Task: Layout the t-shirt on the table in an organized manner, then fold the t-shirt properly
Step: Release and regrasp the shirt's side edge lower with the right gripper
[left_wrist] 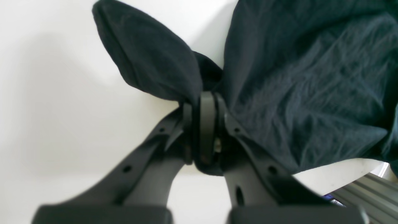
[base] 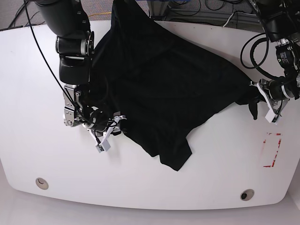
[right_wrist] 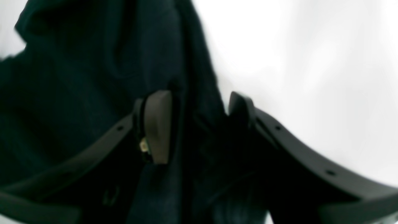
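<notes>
Two tools: left tool (left_wrist: 206, 124) pinching t-shirt (base: 159, 79), right tool (right_wrist: 199, 124) parted.

A glossy white tabletop with rounded edges (base: 140, 192) is filling nearly all of the base view, and soft, even light is falling on it from above, casting only faint, blurred shadows. Beyond its far edge, a strip of dull grey floor (base: 11, 11) is showing at the upper left. Thin black cables (base: 206, 5) are trailing across that floor at the top, a slim yellow cable (base: 101, 15) is running along the tabletop's far rim, and a white cable (base: 229, 21) is lying near the upper right. In the left wrist view, a ribbed grey metal rail (left_wrist: 370, 193) is showing past the tabletop's edge.
</notes>
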